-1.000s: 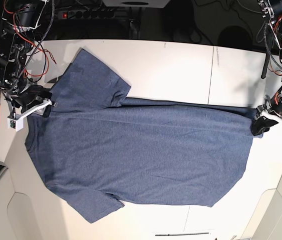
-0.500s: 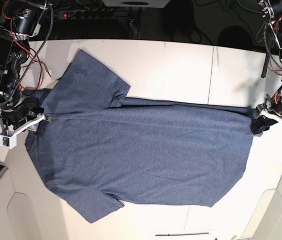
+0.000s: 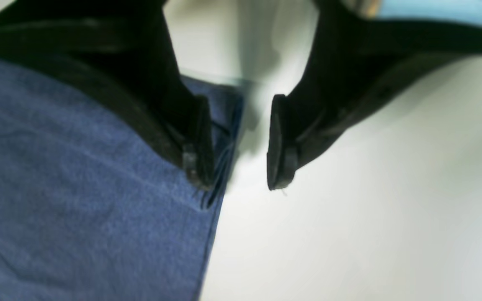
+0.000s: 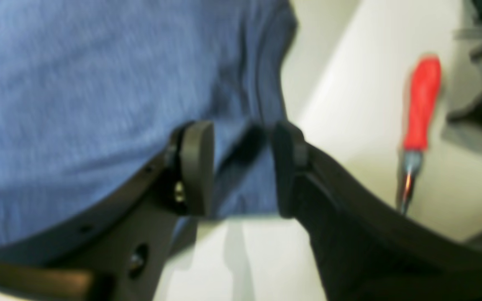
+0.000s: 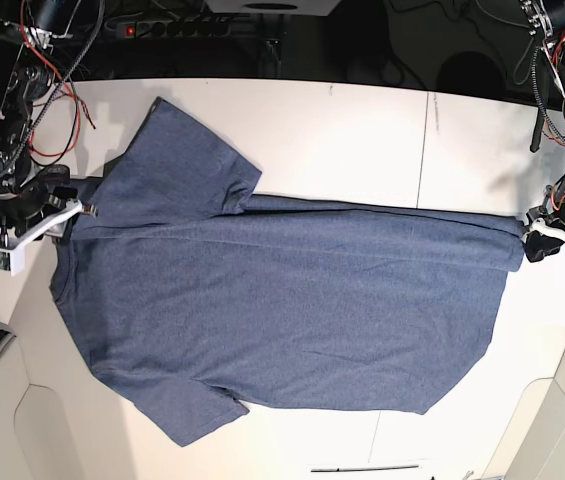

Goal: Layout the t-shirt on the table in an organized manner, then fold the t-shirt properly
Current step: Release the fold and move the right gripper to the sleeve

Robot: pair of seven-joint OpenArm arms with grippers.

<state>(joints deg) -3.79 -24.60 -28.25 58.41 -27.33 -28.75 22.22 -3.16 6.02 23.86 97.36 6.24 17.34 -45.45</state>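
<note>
Two grippers stood open at opposite ends of the t-shirt (image 5: 282,300), whose long axis ran between them: left gripper (image 3: 237,144) at the hem corner, right gripper (image 4: 243,167) over the collar end.

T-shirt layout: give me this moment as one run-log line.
t-shirt: spread on table, far side folded over | left gripper: open at hem corner | right gripper: open at collar edge

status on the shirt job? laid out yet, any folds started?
Done: the t-shirt lies spread on the table, plain side up, both sleeves out; its far edge looks doubled over along a ridge.
In hand: nothing gripped. The left gripper is open beside the hem corner; the right gripper is open at the collar end.
Left: the rest of the folding.
</note>
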